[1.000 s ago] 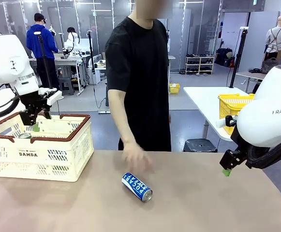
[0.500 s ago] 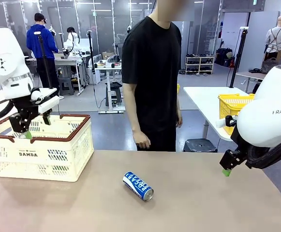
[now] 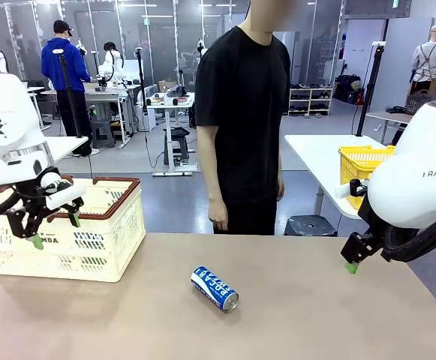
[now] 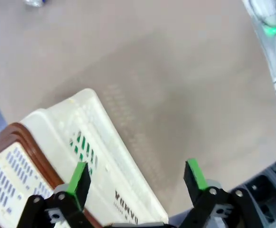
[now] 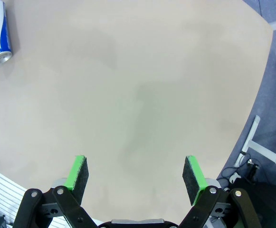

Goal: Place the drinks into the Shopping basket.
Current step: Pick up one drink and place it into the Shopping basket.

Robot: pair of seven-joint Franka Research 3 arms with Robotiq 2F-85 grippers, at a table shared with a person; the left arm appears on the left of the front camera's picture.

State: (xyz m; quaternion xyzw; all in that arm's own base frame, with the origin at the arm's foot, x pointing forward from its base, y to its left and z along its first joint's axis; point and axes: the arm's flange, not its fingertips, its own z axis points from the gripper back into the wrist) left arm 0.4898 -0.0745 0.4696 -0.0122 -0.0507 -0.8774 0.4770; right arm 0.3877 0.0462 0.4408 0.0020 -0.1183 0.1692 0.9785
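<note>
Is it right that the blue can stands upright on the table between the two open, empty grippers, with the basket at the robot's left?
Not quite: the blue can lies on its side on the table, as the front view shows. The rest holds: the left gripper and right gripper are open and empty, and the basket sits at the robot's left.

One blue can point(image 3: 214, 289) is lying on one table point(image 3: 315, 315), one cream latticed shopping basket point(image 3: 97, 240) is standing at its left end, one person point(image 3: 244, 127) is standing behind, and two grippers, left point(image 3: 52, 230) and right point(image 5: 135, 173), are hanging open.
</note>
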